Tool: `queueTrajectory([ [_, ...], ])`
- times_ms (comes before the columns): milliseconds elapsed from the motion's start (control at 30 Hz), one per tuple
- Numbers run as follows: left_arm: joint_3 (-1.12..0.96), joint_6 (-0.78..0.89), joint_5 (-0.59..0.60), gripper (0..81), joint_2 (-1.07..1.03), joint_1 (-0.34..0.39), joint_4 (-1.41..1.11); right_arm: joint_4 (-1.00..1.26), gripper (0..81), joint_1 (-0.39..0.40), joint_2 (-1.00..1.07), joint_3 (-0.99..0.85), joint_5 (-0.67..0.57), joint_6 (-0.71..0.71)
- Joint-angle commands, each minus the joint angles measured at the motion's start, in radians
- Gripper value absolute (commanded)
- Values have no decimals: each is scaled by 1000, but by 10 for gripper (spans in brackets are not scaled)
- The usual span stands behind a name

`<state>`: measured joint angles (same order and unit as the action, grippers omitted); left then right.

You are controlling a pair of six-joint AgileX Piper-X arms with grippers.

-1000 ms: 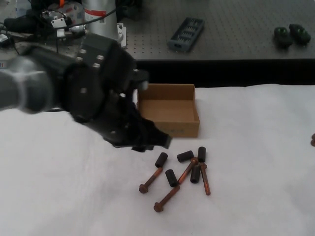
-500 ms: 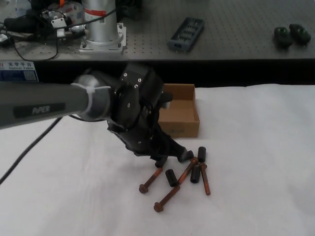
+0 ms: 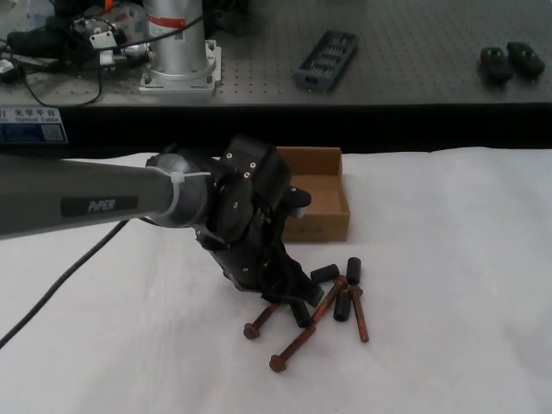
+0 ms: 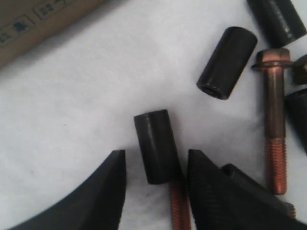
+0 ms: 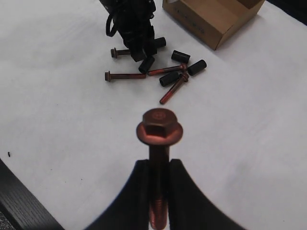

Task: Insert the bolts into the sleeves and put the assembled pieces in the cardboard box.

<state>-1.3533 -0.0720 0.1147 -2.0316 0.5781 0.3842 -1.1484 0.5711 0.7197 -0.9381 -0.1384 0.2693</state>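
The left gripper [image 4: 156, 160] has its fingers apart around a short black cylindrical sleeve [image 4: 154, 143] lying near the front wall of the open brown cardboard box [image 3: 317, 226]. Well apart from that box, the right gripper [image 5: 158, 167] has its fingers clamped on a copper-coloured, hex-flanged metal bolt [image 5: 159, 128].

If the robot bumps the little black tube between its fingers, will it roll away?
Probably: the black cylindrical sleeve lies on its round side, so a nudge might roll it, though the white cloth should slow it. It looks stiff and smooth, so the left gripper could slip unless it squeezes squarely.
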Motion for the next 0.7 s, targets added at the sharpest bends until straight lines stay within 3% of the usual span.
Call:
queueTrajectory([
  [0,-9,-20,3,305,-16,5,-17,2,25,0,-4,-5,-9,1],
  [667,-9,-20,1,302,-71,5,-42,2,25,0,-4,-5,-9,1],
])
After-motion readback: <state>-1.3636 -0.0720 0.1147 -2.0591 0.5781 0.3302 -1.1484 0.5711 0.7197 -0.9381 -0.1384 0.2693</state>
